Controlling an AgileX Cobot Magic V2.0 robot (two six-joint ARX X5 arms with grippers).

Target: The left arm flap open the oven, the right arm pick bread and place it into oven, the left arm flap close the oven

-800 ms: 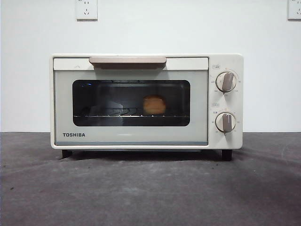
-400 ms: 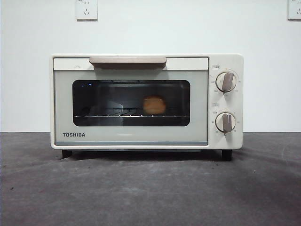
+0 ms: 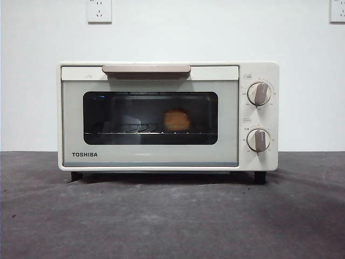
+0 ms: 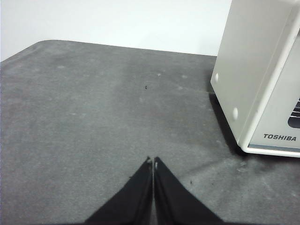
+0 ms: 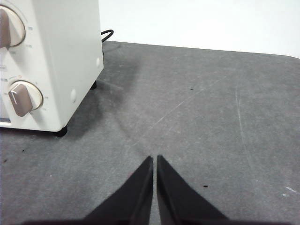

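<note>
Inside the closed oven [image 3: 151,116], bread [image 3: 177,120] is seen; left gripper [image 4: 153,161] and right gripper [image 5: 154,159] are held closed, empty.

Cream oven [image 3: 167,116] standing on dark grey tabletop [image 3: 172,221], door shut, handle [image 3: 146,70] along top. Bread [image 3: 177,120] visible through dark window, resting on wire rack [image 3: 135,129]. Two knobs [image 3: 259,116] stacked at right. Wall sockets [image 3: 99,11] above.
</note>
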